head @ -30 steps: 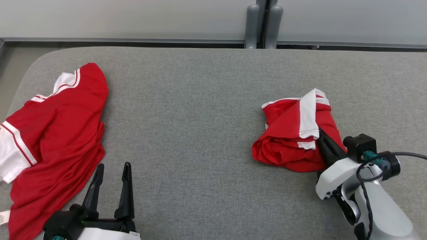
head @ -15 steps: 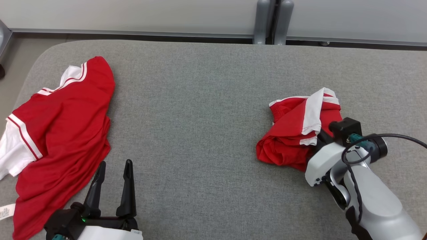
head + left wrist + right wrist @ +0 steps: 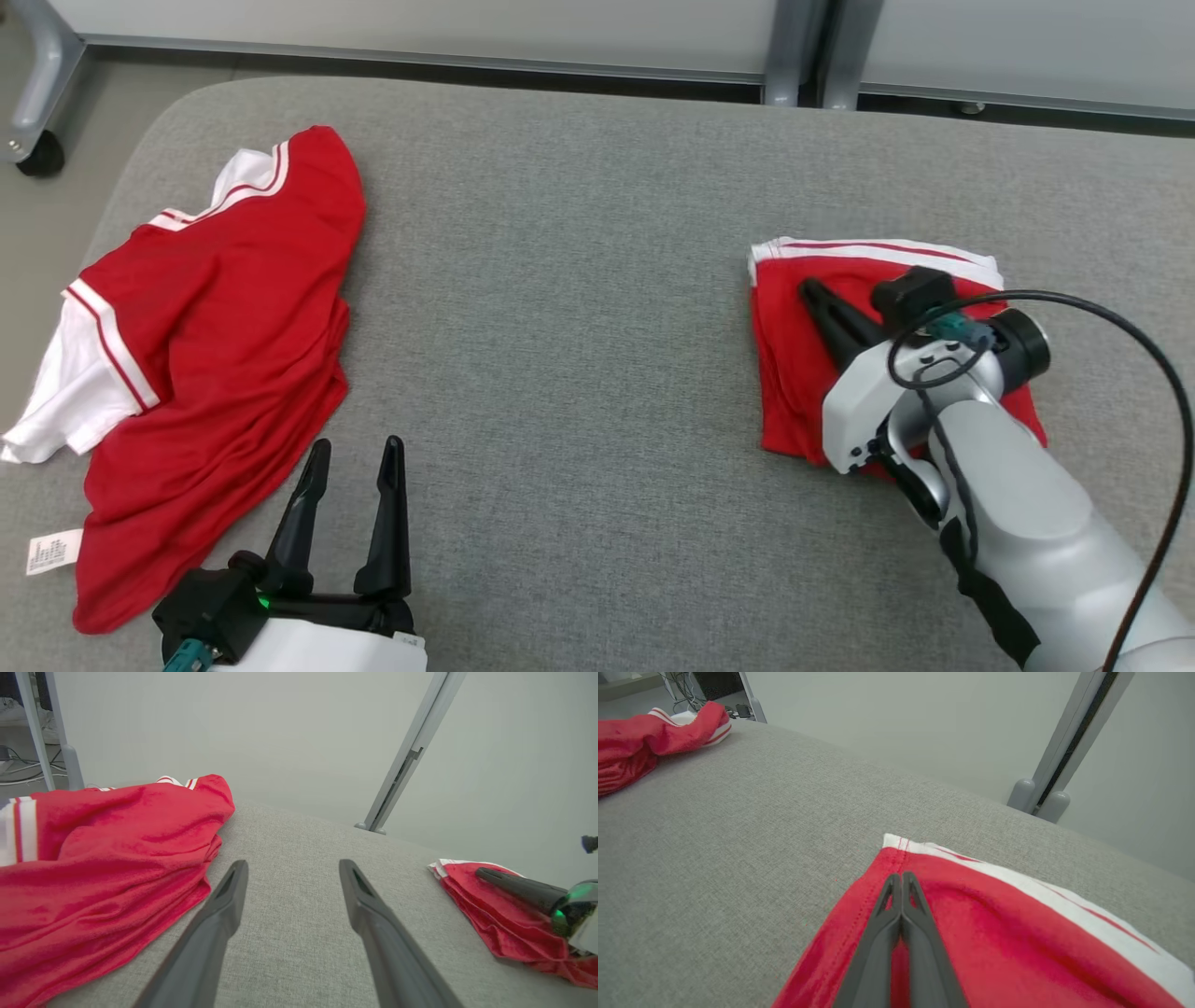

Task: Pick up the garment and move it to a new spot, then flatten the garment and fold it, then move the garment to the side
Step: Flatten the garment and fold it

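I see the grey bench (image 3: pixel 579 280) carrying a loose red shirt (image 3: pixel 215 355) at its left end and the folded red garment (image 3: pixel 794 373), white band along its far edge, flat toward the right, well apart. The right pincer (image 3: pixel 810 287) is clenched, fingers lying on top of the folded red garment; the left pincer (image 3: pixel 358 448) is released over bare bench beside the shirt's near hem.

Surface: grey fabric-covered table (image 3: pixel 579 308), with a rounded far-left corner.
Item 1: red garment with white striped trim (image 3: pixel 215 355), lying loose and rumpled on the left side. One white sleeve reaches toward the left edge, and a white label (image 3: pixel 54 551) lies flat at its near corner.
Item 2: folded red garment (image 3: pixel 789 392), a compact rectangle on the right side with a white striped band along its far edge. It lies well apart from item 1.
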{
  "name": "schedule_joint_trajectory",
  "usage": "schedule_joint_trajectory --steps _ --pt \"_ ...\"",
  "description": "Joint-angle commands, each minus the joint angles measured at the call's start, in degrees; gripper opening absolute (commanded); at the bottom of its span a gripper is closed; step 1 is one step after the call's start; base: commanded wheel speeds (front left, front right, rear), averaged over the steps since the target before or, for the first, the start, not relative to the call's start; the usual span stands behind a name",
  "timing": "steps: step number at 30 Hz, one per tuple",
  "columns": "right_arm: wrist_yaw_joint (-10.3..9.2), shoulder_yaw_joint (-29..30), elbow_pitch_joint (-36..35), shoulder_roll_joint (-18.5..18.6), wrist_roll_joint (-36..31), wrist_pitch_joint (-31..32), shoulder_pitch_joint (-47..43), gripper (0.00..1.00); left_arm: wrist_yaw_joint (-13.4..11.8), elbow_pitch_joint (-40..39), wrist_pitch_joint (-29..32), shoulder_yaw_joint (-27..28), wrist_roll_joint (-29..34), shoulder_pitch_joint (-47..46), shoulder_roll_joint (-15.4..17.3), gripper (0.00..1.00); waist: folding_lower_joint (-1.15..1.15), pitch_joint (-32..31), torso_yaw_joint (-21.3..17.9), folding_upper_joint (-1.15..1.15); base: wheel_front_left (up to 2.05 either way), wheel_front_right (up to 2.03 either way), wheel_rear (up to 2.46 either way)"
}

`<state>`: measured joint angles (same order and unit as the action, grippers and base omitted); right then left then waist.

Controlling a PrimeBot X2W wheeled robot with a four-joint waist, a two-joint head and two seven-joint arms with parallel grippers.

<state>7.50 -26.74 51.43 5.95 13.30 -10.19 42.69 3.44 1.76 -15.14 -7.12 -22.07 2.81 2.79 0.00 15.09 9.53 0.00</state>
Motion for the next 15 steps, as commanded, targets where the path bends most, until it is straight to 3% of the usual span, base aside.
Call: schedule_joint_trajectory --steps 1,8,15 --pt "-0.01 -0.8 0.6 -0.2 0.5 0.1 0.5 0.0 -0.4 0.1 0.0 0.1 -0.4 -0.9 0.2 1.0 0.0 0.0 0.5 0.0 0.0 0.0 0.0" --pt "-0.01 -7.7 2.4 -1.1 3.8 0.1 -1.3 0.0 -0.7 -0.1 0.0 1.3 -0.6 -0.3 0.2 1.0 0.0 -1.3 0.7 0.0 0.0 0.0 0.0" --pt "-0.01 -13.2 1.1 0.8 6.9 -1.6 -3.6 0.0 -0.7 -0.4 0.0 3.2 0.0 1.1 0.2 1.0 0.0 -4.0 -2.2 0.0 0.0 0.0 0.0"
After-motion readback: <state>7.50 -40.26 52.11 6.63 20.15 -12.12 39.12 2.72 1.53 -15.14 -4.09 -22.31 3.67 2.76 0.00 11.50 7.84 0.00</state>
